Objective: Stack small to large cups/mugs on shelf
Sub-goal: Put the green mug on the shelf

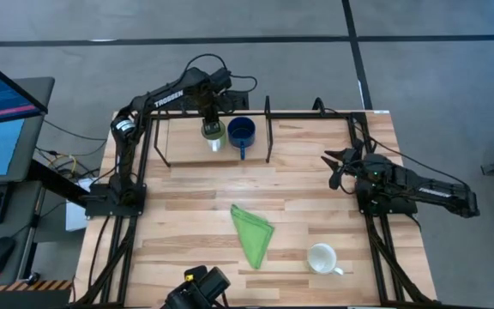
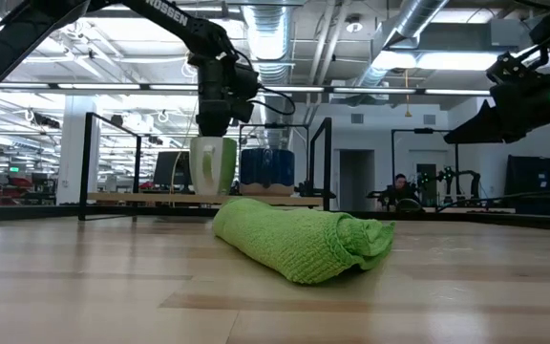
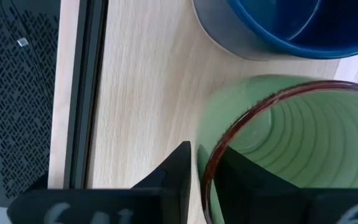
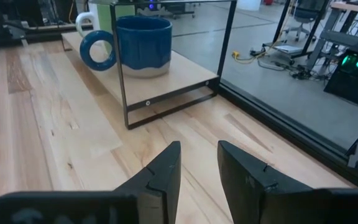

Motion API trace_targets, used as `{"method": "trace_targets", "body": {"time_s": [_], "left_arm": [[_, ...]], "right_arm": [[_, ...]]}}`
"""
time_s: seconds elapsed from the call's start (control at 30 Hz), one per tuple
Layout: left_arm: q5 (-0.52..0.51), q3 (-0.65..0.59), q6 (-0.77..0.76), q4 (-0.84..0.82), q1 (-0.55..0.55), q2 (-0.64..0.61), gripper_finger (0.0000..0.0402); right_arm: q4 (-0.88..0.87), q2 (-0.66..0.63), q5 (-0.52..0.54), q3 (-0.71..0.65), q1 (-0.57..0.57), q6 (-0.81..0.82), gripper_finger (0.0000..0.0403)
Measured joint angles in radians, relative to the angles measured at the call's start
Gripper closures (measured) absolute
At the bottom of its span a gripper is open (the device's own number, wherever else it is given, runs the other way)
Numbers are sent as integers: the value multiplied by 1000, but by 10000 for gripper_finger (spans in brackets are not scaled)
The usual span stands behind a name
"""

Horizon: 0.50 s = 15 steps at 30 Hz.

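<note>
- High view is looking straight down over whole desk (image 1: 187,206).
- Low view is facing level across it.
- Wrist views are sitting close, both catching blue mug (image 4: 143,45).

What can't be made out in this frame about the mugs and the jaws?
- White mug: appears only in the high view; the green cloth fills the low view's foreground.
- Green mug: whether it rests on the shelf or hangs just above; the left gripper covers it from above.
- Blue mug: top cut off by the left wrist view's edge.
</note>
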Motion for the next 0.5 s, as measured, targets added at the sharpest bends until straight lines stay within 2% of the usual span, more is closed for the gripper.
{"method": "trace_targets", "body": {"time_s": [0.5], "left_arm": [[-1,0,-17,-4,0,-1,350]], "right_arm": [[0,0,0,0,0,0,275]]}}
